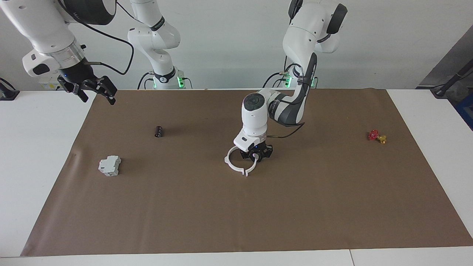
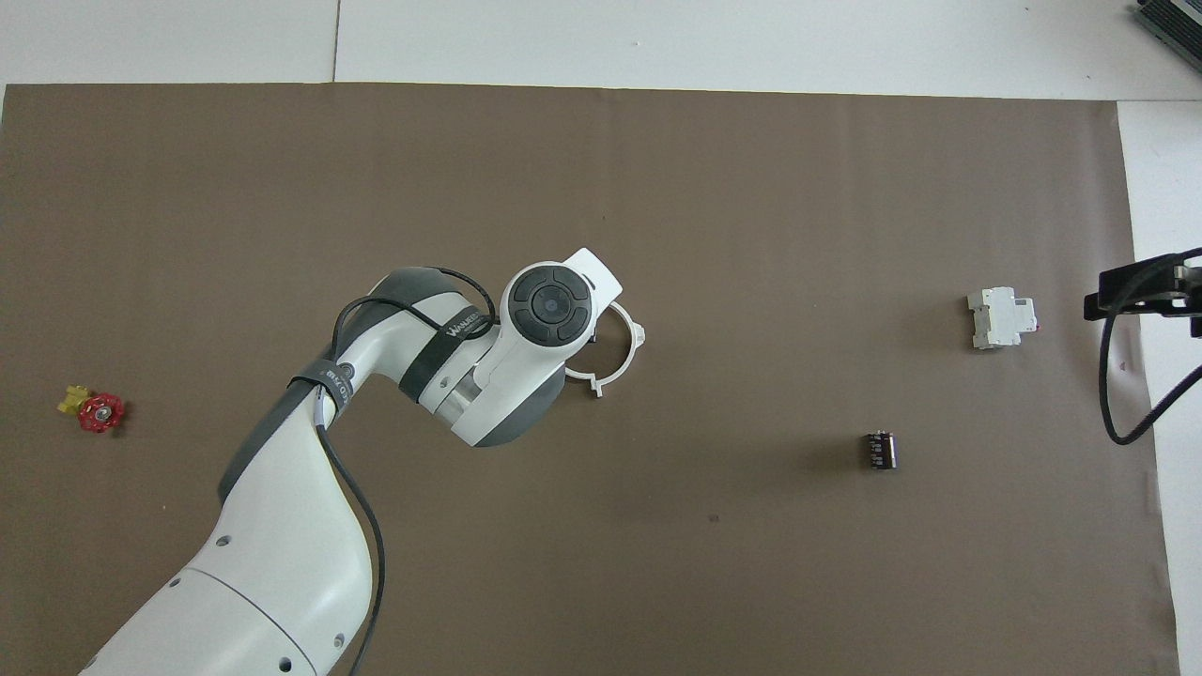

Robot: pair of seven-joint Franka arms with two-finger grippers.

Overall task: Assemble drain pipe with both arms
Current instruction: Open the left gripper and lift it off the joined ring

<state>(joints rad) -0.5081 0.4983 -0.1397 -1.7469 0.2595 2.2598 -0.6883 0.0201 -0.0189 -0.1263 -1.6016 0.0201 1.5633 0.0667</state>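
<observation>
The left pincer [image 1: 255, 156] is clenched on the drain pipe [image 1: 236, 167], which rests on the surface [image 1: 295, 207]. The pipe looks light, thin and probably springy, so its rim beside the pincer seems the best hold. The right pincer [image 1: 97, 89] waits released, well apart.

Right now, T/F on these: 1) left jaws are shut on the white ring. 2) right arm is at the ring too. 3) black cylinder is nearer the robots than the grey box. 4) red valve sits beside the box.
1) True: the left gripper is down on the ring, jaws shut on its rim.
2) False: the right gripper waits, raised over the mat's edge at its own end, jaws open.
3) True: the cylinder lies nearer the robots than the box.
4) False: the valve lies at the left arm's end; the box lies at the right arm's.
</observation>
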